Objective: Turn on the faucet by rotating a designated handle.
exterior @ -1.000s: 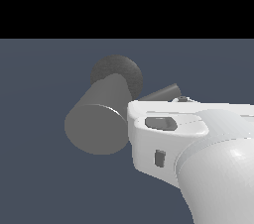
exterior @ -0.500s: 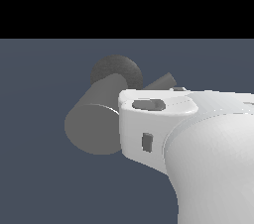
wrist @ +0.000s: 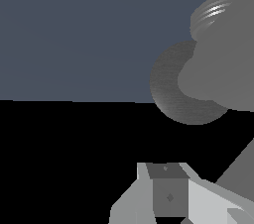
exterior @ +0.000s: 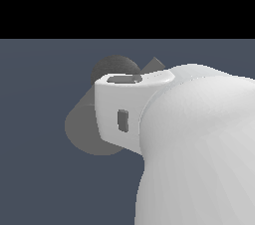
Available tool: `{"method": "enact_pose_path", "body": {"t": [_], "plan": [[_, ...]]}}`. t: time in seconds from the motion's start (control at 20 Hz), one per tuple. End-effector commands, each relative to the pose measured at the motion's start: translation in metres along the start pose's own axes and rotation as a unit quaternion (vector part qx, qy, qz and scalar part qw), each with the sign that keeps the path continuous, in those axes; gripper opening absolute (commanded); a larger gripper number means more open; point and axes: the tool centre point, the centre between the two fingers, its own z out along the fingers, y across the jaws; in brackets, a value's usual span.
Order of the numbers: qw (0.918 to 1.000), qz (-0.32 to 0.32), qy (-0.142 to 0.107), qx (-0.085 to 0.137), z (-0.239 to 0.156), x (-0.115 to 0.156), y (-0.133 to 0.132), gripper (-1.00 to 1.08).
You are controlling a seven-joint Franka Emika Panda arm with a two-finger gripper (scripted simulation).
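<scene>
Only one grey finger of the gripper is showing, low in the wrist view, so whether the jaws are standing open or closed cannot be told; nothing is visibly sitting between them. Beyond that finger, toward one o'clock, the faucet is filling the upper corner, its thick grey cylinder overlapping the darker, rough round base. In the exterior view the white robot arm is crowding the foreground and covering most of the faucet, whose flat end face is peeking out at about nine o'clock from the wrist link. The handle is poking up as a short grey stub just above the arm, at roughly twelve o'clock from the link. No contact with the handle is showing, but its tip has been moving steadily up in the exterior view, so the task appears to be in its turning stage: the arm is already rotating the rod.
</scene>
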Motion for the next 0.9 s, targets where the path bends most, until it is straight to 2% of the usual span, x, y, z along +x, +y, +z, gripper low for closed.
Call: {"method": "enact_pose_path", "body": {"t": [0.0,0.85], "plan": [[1.0,-0.002,0.003,0.0,0.0,0.004,-0.001,-1.0],[0.9997,0.0,-0.018,-0.017,-0.003,-0.036,0.055,-1.0]]}}
